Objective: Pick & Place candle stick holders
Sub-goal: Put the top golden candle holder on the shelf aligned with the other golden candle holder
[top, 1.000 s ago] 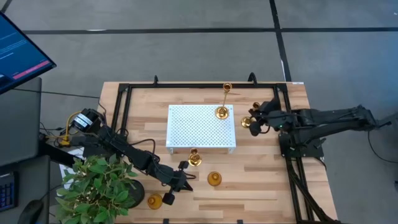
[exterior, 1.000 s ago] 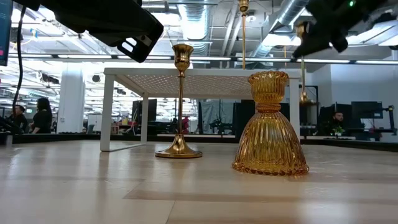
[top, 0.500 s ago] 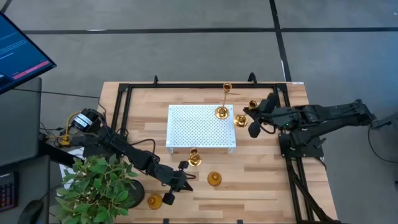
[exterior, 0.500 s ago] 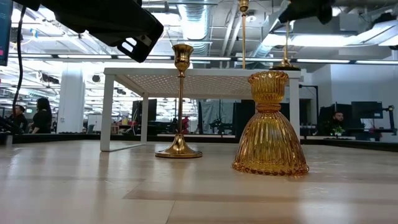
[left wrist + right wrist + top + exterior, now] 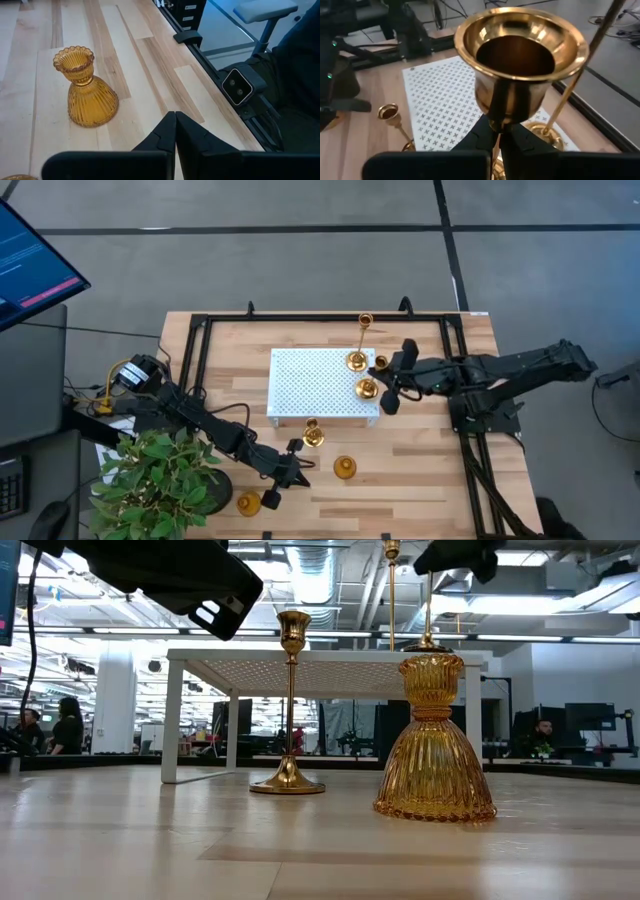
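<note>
you have five candle stick holders in the high view: two on the white tray [image 5: 310, 385], one thin-stemmed holder [image 5: 366, 388] pinched in your right gripper [image 5: 385, 385], three on the wooden table [image 5: 420, 470]. your left gripper [image 5: 283, 480] rests closed near the front; a sixth seems hidden. people stand in the room behind

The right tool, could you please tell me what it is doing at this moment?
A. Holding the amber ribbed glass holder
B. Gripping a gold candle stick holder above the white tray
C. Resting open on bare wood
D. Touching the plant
B: the right tool is shut on a gold candle stick holder over the white perforated tray's right edge; the right wrist view shows its cup just above the fingers.
</note>
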### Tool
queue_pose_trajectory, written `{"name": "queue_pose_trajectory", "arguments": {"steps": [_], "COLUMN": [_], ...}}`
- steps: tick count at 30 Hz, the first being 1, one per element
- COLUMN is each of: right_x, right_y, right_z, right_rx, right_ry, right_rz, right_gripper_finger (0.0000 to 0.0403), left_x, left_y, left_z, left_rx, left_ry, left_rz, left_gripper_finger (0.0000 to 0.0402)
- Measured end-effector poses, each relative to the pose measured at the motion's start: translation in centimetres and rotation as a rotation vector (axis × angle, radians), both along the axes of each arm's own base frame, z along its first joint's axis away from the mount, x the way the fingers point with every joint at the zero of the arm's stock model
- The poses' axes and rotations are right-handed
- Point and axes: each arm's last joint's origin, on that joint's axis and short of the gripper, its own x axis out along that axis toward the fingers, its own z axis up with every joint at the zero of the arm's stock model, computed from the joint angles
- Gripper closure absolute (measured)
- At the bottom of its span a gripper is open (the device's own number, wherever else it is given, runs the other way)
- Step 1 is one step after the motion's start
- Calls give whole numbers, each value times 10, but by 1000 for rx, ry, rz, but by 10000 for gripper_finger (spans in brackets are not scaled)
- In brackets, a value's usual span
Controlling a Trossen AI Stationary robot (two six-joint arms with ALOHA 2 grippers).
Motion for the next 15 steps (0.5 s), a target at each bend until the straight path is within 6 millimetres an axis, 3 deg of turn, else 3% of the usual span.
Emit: {"name": "queue_pose_trajectory", "arguments": {"steps": [9,15], "right_x": [2,15], "right_y": [-10,-14], "right_z": [0,-6], "right_rx": [18,43], "right_ry": [0,4], "right_rz": [-16,6], "right_gripper_finger": [401,401], "left_x": [0,0], "left_y": [0,0], "left_z": [0,0], "left_rx": [0,0], "left_ry": [0,0], "left_rz": [0,0], "left_gripper_finger": [394,394]}}
